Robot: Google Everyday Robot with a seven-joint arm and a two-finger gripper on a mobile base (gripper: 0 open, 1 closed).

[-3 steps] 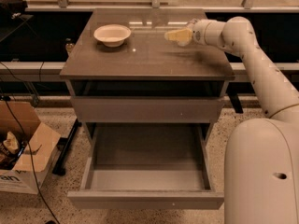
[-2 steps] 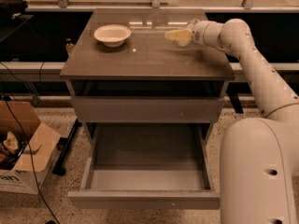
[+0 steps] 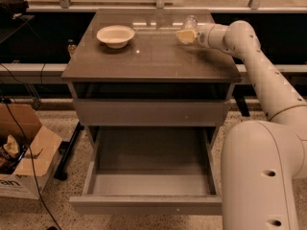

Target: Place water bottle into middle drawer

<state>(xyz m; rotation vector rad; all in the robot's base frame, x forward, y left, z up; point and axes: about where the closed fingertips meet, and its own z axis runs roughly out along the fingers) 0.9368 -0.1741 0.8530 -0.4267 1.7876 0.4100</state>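
Note:
The water bottle [image 3: 190, 21] is a small clear bottle at the back right of the cabinet top. My gripper [image 3: 185, 36] is over the cabinet top, right against the bottle's near side, with the arm reaching in from the right. I cannot tell whether it holds the bottle. The middle drawer [image 3: 148, 204] is pulled out wide open at the bottom of the grey cabinet, and its inside is bare. It lies well below and in front of the gripper.
A white bowl [image 3: 115, 35] sits at the back left of the cabinet top [image 3: 148, 61]. A closed grey drawer front [image 3: 151, 112] is above the open drawer. A cardboard box [image 3: 21, 157] and cables lie on the floor at the left. My base [image 3: 264, 176] fills the lower right.
The gripper stays by the bottle at the back right of the top. My base at the lower right has edged slightly left. The gripper's fingers have partly closed.

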